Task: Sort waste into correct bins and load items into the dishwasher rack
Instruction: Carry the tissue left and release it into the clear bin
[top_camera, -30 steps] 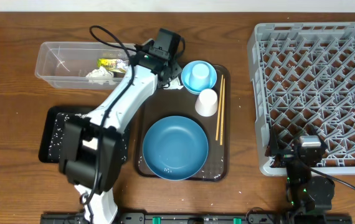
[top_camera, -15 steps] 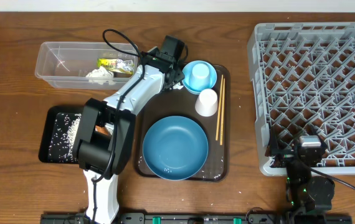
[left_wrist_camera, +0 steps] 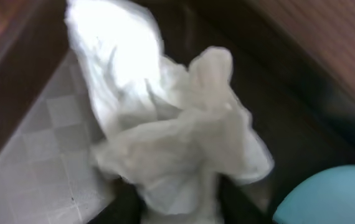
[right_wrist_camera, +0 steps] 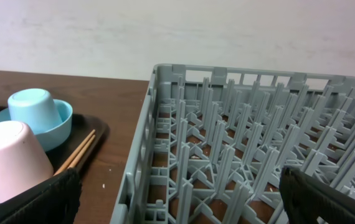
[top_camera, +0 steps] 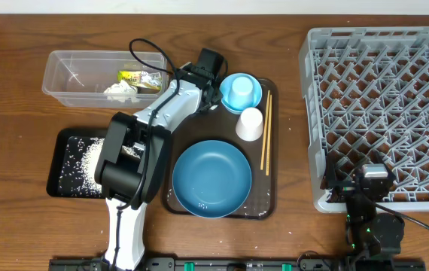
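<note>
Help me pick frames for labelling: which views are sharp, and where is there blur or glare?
Overhead: sharp, evenly lit, no strong glare. Left wrist: blurred throughout; the crumpled white tissue fills about a third of the frame, blown out near its top. Right wrist: dishwasher rack fairly crisp; the white cup up close is soft and looks pinkish.

No text, label or number can be read; the print on the green-yellow wrapper (top_camera: 133, 76) is too small

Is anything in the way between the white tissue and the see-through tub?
Nothing visible. The crumpled tissue is at the corner of the brown tray nearest the open clear tub, with only bare table between them.
</note>
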Robot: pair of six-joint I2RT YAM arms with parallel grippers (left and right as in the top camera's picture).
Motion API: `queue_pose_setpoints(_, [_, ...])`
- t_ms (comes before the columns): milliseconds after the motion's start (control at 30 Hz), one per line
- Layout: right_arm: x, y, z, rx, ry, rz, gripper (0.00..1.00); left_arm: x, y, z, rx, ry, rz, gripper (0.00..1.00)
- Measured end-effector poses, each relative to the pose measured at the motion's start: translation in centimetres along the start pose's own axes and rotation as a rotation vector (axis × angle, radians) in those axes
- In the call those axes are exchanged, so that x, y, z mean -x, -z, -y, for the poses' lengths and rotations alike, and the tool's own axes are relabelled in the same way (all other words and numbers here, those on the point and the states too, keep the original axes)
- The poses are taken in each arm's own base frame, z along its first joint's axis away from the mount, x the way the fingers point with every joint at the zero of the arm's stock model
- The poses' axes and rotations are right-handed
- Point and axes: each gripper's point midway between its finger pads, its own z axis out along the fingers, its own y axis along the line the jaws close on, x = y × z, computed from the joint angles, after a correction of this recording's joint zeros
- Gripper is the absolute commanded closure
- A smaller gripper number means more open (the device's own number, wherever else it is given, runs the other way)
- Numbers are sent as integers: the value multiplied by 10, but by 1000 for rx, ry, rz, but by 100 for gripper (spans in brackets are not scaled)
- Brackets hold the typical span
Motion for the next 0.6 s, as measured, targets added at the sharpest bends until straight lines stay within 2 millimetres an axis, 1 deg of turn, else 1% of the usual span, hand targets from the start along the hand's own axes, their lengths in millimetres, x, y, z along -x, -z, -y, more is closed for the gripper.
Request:
queue_pose_setpoints(33, [0,0,0,0,0,0,1,-1,0,0,2,2,-3,94])
queue_pose_setpoints(300, [0,0,0,0,0,0,1,-7,0,-1,-2,-1,-37,94])
queue_pose_setpoints(400, [0,0,0,0,0,0,1,-10,8,-1,-5,-2,-59,94])
queue_pose_setpoints(500, [0,0,0,0,0,0,1,-6,27,5,-35,-1,-50,94])
queue_pose_setpoints(533, [0,0,0,0,0,0,1,-2,37,9,-56,0,-35,94])
queue_pose_setpoints(600, [0,0,0,0,0,0,1,9,64,18,-108,2,6,94])
